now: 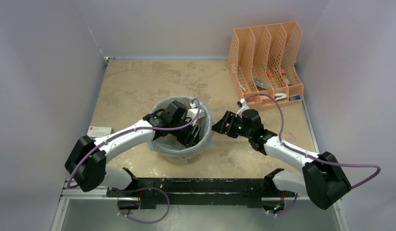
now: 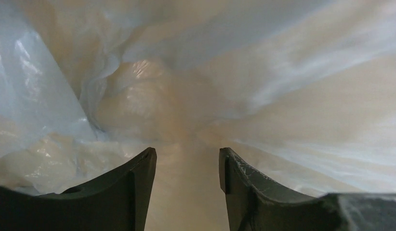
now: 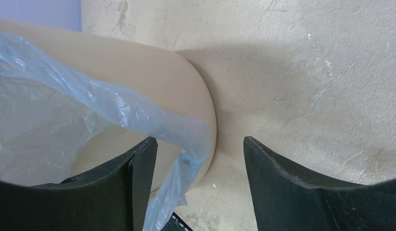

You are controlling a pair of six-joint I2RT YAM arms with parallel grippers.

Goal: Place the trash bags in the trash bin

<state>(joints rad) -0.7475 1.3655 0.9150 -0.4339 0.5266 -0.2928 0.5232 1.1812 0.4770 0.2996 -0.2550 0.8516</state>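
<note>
One bag and one bin, and the two are already joined: the trash bag point(image 3: 51, 110) sits inside the trash bin point(image 3: 138, 67), which stands near the middle of the table point(image 1: 138, 82). Its pale-blue film lines the inner wall, and its hem is folded out over the rolled rim. The step in hand looks like seating the liner rather than fetching it. The left arm point(image 1: 124, 139) reaches in from 8 o'clock and plunges over the rim, so the left jaws are deep in the bin. They are spread, with nothing pinched, and crumpled film lies ahead of them and to both sides. The right jaws hover just outside the rim at 3 o'clock of the bin, also spread. The gap between them lies over the rim's edge and the loose flap of hem that hangs there, without gripping either. The next move probably calls for two things — the left jaws pressing the slack film down toward the bottom, and the right jaws closing gently on that flap to draw it evenly down the outside. The film is thin and slippery, so a firm tug could lift the whole liner or tip the light bin. The orange file organizer point(image 1: 266, 57) at 1 o'clock and the small box point(image 1: 100, 131) at 9 o'clock stand apart from the work.
</note>
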